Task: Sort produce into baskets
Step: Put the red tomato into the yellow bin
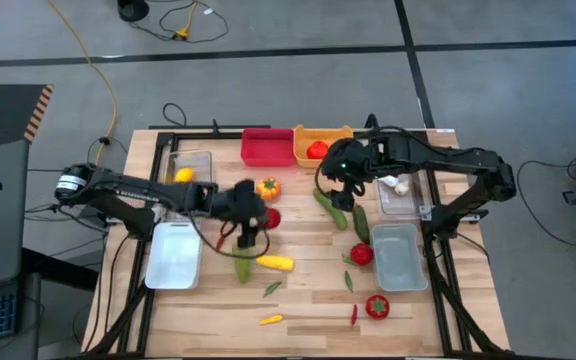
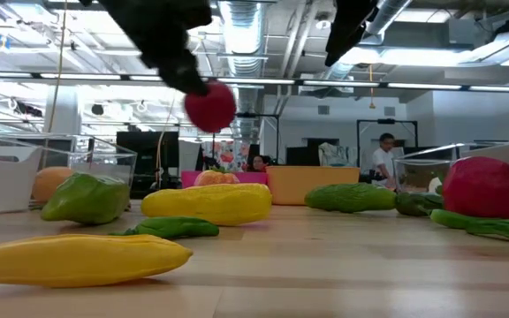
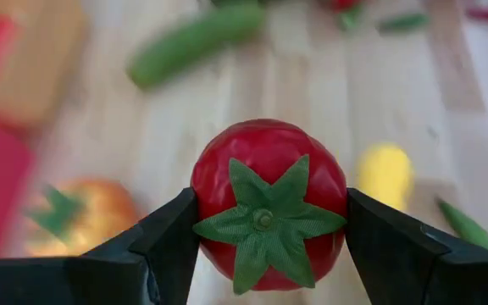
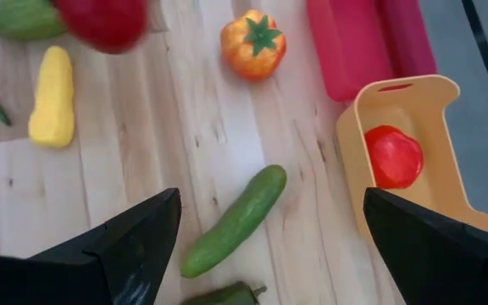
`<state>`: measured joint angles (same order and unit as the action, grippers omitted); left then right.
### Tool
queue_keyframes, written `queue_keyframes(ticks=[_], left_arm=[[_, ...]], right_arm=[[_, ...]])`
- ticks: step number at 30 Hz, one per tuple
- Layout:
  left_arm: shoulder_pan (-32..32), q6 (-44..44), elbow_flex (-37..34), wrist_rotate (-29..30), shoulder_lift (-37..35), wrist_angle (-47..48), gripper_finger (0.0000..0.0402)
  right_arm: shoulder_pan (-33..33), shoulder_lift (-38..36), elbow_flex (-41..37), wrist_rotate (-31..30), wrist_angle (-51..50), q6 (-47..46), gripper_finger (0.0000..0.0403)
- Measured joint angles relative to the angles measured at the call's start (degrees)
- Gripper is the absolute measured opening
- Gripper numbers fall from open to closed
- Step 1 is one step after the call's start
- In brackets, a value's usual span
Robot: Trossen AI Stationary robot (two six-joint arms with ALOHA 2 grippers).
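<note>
While my left gripper [image 3: 265, 254] clamps a red tomato [image 3: 268, 199], it hangs above mid-table.
My right gripper [image 4: 265, 246], jaws wide and empty, hovers beside the orange-yellow bin [image 4: 413, 161] near the far edge.

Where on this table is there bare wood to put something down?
Bare wood lies in the near left corner, between the white tray and the small yellow piece, and beside the red bin toward the left tub. The middle is crowded: cucumbers, yellow squash, and the left pincer holding a tomato.
</note>
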<state>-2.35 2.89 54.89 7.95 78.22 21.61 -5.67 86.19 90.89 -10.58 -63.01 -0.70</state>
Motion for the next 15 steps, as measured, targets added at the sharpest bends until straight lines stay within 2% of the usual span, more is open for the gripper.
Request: queue_keyframes(ticks=[8,15], left_arm=[[10.72,-9.35,0.02,0.03,1.09,-17.01,0.0245],[17.43,-10.9,0.07,-0.01,7.05,-32.18,0.0245]], right_arm=[[2.88,0.02,0.0,0.02,0.03,-1.45,0.0398],[5.05,0.02,-0.04,0.04,1.3,-1.43,0.0398]])
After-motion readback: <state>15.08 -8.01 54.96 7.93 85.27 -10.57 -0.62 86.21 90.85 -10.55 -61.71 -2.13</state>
